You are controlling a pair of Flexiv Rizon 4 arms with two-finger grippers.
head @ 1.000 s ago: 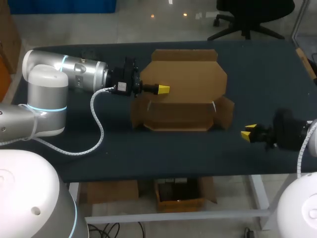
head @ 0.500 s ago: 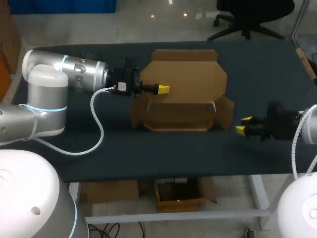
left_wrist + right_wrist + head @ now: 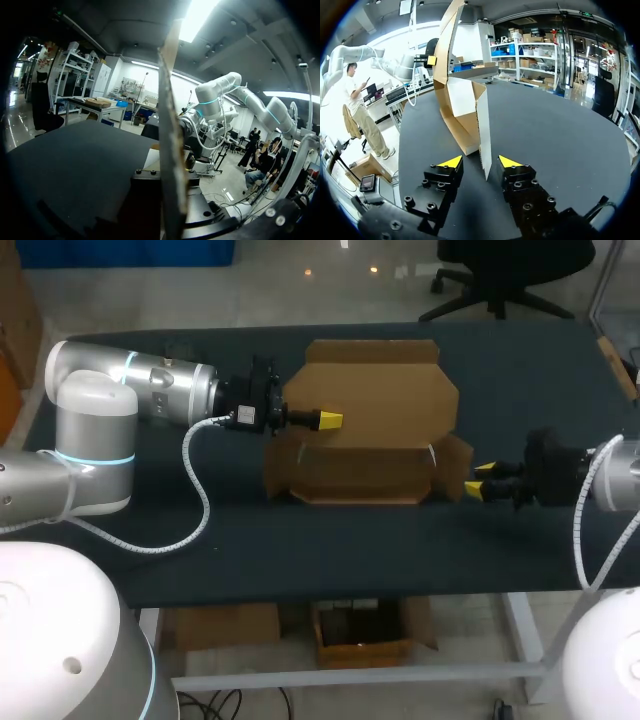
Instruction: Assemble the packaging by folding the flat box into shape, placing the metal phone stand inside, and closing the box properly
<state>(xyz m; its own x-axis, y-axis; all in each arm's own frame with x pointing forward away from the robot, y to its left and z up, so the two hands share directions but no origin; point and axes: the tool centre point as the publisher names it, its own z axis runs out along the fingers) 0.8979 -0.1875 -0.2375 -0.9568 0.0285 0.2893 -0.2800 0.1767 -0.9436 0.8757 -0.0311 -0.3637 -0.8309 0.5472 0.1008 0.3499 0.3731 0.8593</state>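
Box (image 3: 370, 440): plain brown cardboard, half-folded, mid bench (image 3: 300, 550). My L pincer (image 3: 330, 420) is clamped on its raised back panel, edge-on betw. the fingers. My R pincer (image 3: 480, 162) is part open, side flap (image 3: 484, 125) standing betw. the tips, gripping nothing.

The right gripper (image 3: 480, 162) sits low over the dark table (image 3: 560, 130) with its fingers part open. A side flap (image 3: 483, 125) of the cardboard box (image 3: 462, 97) stands upright between the yellow tips and touches neither. The box's tall panel rises ahead.
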